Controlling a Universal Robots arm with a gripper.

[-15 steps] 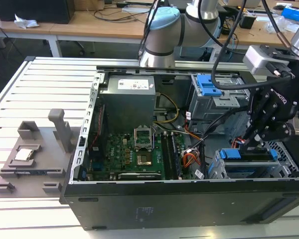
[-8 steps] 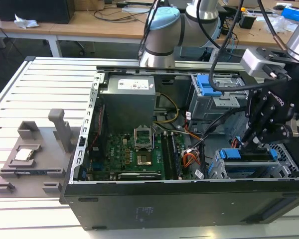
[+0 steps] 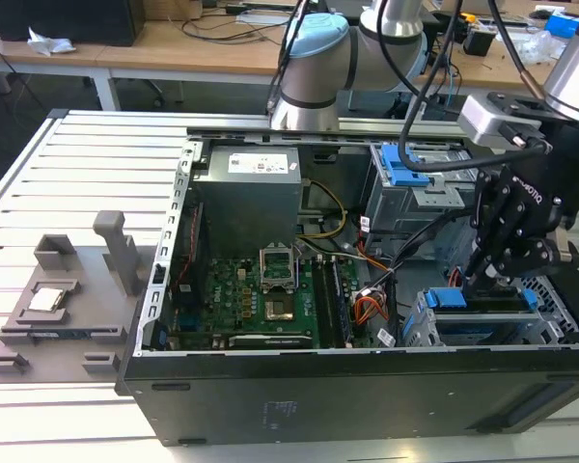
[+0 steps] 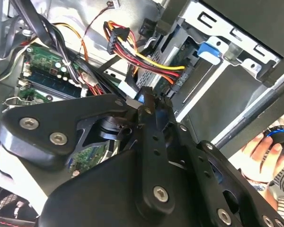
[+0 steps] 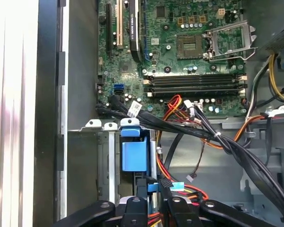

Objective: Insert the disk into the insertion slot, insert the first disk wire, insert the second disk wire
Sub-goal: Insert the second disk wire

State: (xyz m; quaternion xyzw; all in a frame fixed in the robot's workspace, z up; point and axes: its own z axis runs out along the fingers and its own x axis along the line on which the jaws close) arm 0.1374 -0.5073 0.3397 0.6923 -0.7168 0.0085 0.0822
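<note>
In the exterior view the hand [image 3: 490, 275] hangs inside the open computer case [image 3: 270, 405], which lies on a slatted worktop [image 3: 68, 174]. Directly beneath the hand sits the insertion slot [image 3: 420, 333], a perforated silver cage, and the disk [image 3: 492, 328] appears to lie in it already, its blue carrier edges showing at both ends. Well apart from the hand, across the case, the motherboard [image 3: 270, 289] lies flat, and a grey power supply [image 3: 246, 188] stands beyond it. The larger drive bay with the blue latch [image 3: 400, 166] stands behind the hand.

In the second wrist view the hand's black linkages fill the foreground; the fingers [image 4: 146, 101] appear nearly closed on a small blue-edged part, though I cannot tell for certain. A bundle of red, yellow and black wires [image 4: 137, 52] runs just past the fingertips.

In the first wrist view a blue carrier tab [image 5: 134, 151] lies just ahead of the hand [image 5: 154, 201], with cable bundles [image 5: 217, 137] beside it. A disk insertion seems in hand; doing it well means squaring the disk to its slot and keeping loose cables clear.
</note>
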